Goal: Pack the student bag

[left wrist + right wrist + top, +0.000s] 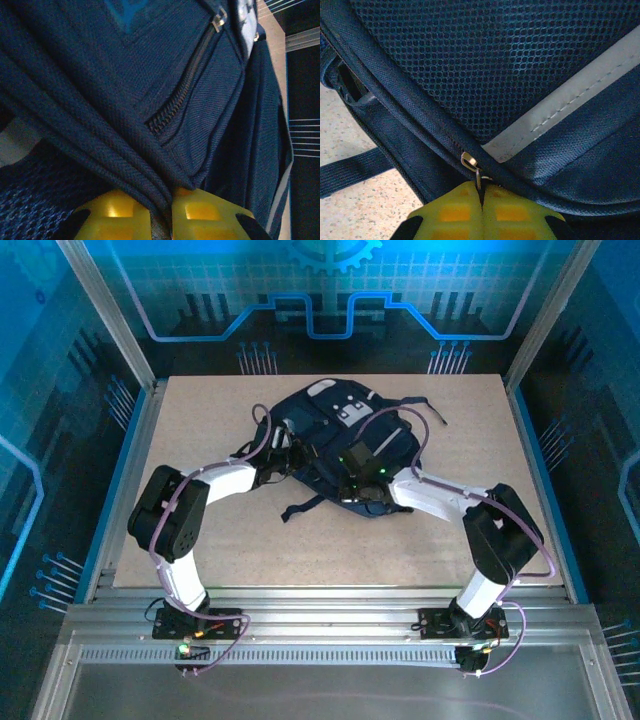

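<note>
Left jaws are pressed together on a fold of the bag, and blue cloth is pinched between them. Right jaws are shut tight on the little metal zip pull at the bag's edge, just below a grey stripe. The bag is laid in the middle of the surface, a bit to the far side, between the two arms. A strap is seen lying on the surface beside it.

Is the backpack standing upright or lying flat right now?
Lying flat: the student bag is spread across the table, a strap trailing loose beside it.
</note>
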`<action>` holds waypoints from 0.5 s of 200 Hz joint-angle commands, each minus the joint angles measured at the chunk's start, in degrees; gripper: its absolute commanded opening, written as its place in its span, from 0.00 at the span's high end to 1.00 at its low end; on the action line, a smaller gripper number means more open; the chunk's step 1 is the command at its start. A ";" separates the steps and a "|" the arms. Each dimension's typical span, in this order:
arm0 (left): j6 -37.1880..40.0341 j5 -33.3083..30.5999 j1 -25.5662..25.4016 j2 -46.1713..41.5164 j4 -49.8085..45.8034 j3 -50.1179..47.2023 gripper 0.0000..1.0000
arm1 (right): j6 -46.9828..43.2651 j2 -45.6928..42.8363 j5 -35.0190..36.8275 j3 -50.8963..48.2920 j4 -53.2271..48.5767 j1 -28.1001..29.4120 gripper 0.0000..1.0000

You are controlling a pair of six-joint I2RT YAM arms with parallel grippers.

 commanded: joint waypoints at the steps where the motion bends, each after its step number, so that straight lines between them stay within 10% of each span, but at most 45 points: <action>1: 4.89 -0.10 2.10 0.45 -1.95 4.58 1.00 | -3.65 -0.93 -8.08 1.75 -4.04 -4.05 1.00; 29: 6.05 0.75 3.28 1.41 -3.73 6.22 1.00 | -7.91 0.91 -17.12 3.55 -7.73 -7.95 1.00; 100: 8.26 1.70 5.31 3.02 -7.36 10.07 1.00 | -15.64 2.79 -13.35 7.72 -21.01 -10.71 1.00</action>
